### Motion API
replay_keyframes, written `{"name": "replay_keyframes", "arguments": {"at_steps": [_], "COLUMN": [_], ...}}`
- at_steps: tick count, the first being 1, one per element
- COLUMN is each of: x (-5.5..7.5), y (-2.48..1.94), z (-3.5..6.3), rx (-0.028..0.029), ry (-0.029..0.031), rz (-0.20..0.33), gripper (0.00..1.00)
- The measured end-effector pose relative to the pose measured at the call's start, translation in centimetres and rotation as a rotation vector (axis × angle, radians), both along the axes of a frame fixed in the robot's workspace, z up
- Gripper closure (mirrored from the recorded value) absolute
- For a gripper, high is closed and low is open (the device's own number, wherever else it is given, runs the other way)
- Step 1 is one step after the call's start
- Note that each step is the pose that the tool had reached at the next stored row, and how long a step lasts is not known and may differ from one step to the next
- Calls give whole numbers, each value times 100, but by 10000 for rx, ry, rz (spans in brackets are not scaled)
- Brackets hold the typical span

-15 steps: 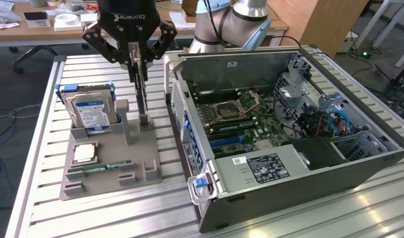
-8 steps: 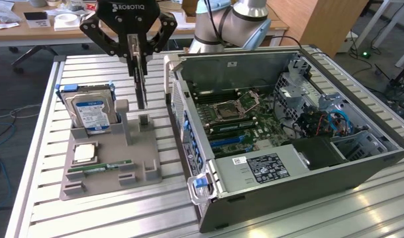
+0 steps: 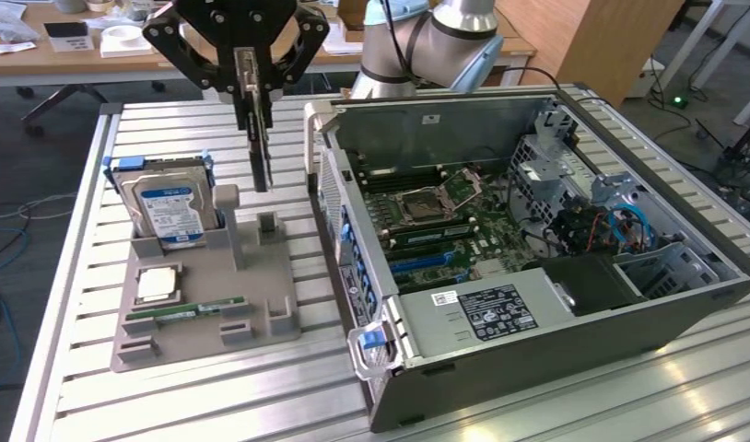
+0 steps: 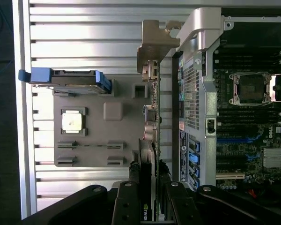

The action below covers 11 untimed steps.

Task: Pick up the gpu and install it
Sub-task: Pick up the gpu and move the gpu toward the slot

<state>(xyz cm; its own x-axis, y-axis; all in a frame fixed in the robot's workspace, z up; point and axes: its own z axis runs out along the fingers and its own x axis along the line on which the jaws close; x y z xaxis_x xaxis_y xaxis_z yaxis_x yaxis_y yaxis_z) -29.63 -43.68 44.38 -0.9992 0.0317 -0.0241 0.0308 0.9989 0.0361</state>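
One gpu (image 3: 260, 152) hangs edge-on from the pincer (image 3: 250, 87), whose fingers are clamped on the card's upper end. The card is lifted clear of the grey holder (image 3: 271, 318) and hovers above that holder's side nearest the open computer case (image 3: 522, 318), toward the far edge of the surface (image 3: 166, 396) as the exterior view has it. In the wrist view its silver bracket points away from the pincer, close beside the case's outer wall.

The pick-up looks done, since the card touches nothing below it. The installing is not: the card is outside the case, and the motherboard (image 3: 455, 216) shows its slots unfilled.

By count:
- one gpu
- one hard drive (image 3: 169, 210), standing upright in the holder near the surface's edge on the exterior view's left
- one processor chip (image 3: 158, 284)
- one memory stick (image 3: 184, 310), standing on its long edge
- one holder
- one case, taking up the side on the exterior view's right
- one arm (image 3: 443, 41)
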Motion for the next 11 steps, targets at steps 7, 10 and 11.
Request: {"name": "replay_keyframes", "arguments": {"at_steps": [7, 10, 11], "x": [0, 0, 0], "y": [0, 0, 0], "z": [0, 1, 0], "rx": [0, 0, 0], "ry": [0, 0, -1], "rz": [0, 0, 0], "gripper": [74, 74, 74]}}
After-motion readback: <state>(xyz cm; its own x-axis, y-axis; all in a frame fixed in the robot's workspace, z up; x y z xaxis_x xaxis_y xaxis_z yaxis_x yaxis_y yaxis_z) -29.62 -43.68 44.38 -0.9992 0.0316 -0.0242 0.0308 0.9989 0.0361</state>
